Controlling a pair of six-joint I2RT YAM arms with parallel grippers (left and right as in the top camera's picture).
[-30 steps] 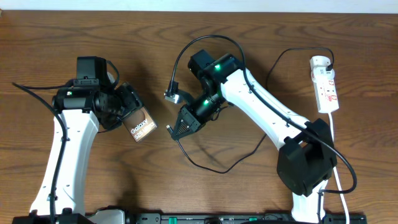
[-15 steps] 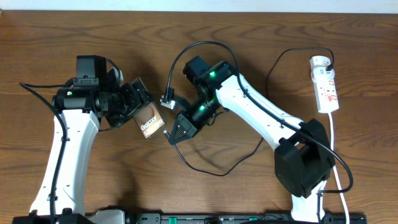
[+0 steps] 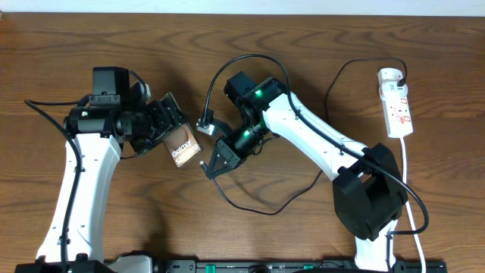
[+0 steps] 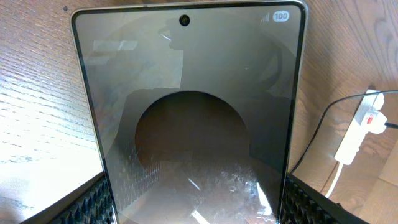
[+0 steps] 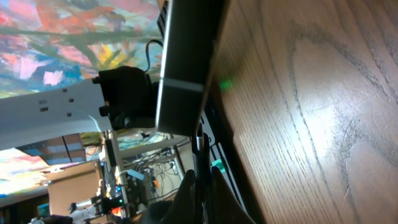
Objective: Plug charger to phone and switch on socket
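My left gripper (image 3: 161, 126) is shut on the phone (image 3: 180, 149), held tilted above the table with its "Galaxy" screen up. In the left wrist view the phone (image 4: 193, 124) fills the frame between my ribbed pads (image 4: 92, 202). My right gripper (image 3: 214, 161) is shut on the charger, its connector tip (image 3: 201, 163) pointing at the phone's lower end, very close to it. The right wrist view shows the tip (image 5: 199, 143) sticking out from my fingers (image 5: 186, 190), just below the phone's edge (image 5: 186, 62). The black cable (image 3: 258, 206) loops back to the socket (image 3: 395, 102) at the far right.
A white cord (image 3: 413, 189) runs from the socket down the right side, past the right arm's base (image 3: 371, 201). The socket (image 4: 359, 126) also shows at the right of the left wrist view. The wooden table (image 3: 303, 45) lies under both arms.
Over the last second the left gripper carried the phone right and slightly up, and the right gripper lowered the connector a little. In the last half second both barely shifted.
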